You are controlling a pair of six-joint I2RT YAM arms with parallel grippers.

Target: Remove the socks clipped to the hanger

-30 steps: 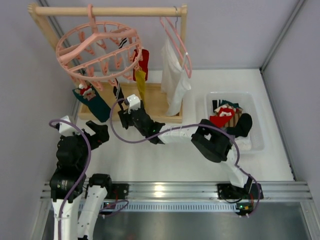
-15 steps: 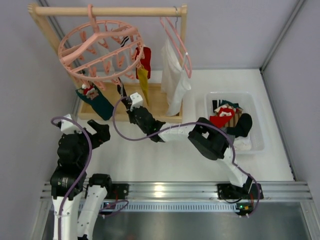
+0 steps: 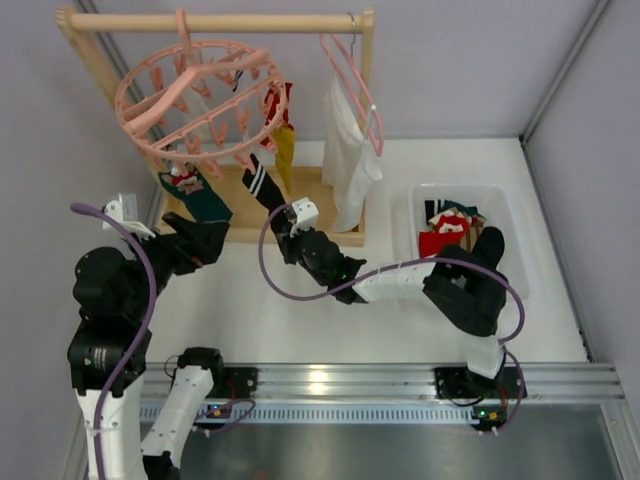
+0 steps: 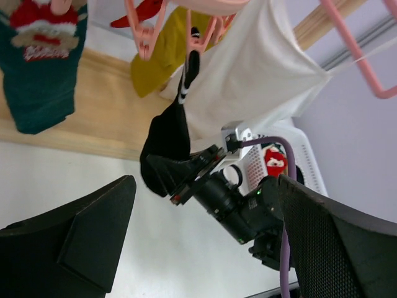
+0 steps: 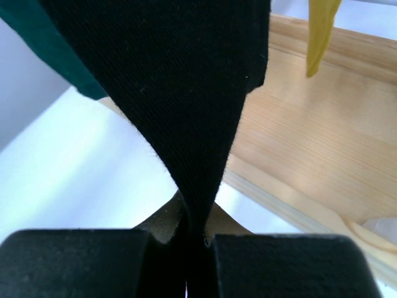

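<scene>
The hanger (image 3: 190, 95), a round pink ring of pegs, hangs tilted from the wooden rail. Several socks are clipped to it: a teal patterned one (image 3: 197, 197) (image 4: 38, 74), a mustard one (image 3: 285, 148) (image 4: 156, 62), a red one (image 3: 287, 100) and a black one with white stripes (image 3: 262, 186) (image 4: 166, 138). My right gripper (image 3: 287, 222) (image 5: 196, 239) is shut on the black sock's (image 5: 180, 93) lower end, which is stretched taut from its peg. Left of that sock my left gripper (image 3: 205, 238) (image 4: 205, 186) hangs open, holding nothing.
A white garment (image 3: 347, 150) (image 4: 254, 81) hangs on a thin pink clothes hanger (image 3: 360, 85) at the rail's right end. The wooden rack's base (image 3: 310, 205) (image 5: 310, 143) lies under the socks. A clear bin (image 3: 510, 215) at the right holds several socks.
My right gripper has shut on the black sock and drawn it to the right. The left arm has risen, its gripper still open.
</scene>
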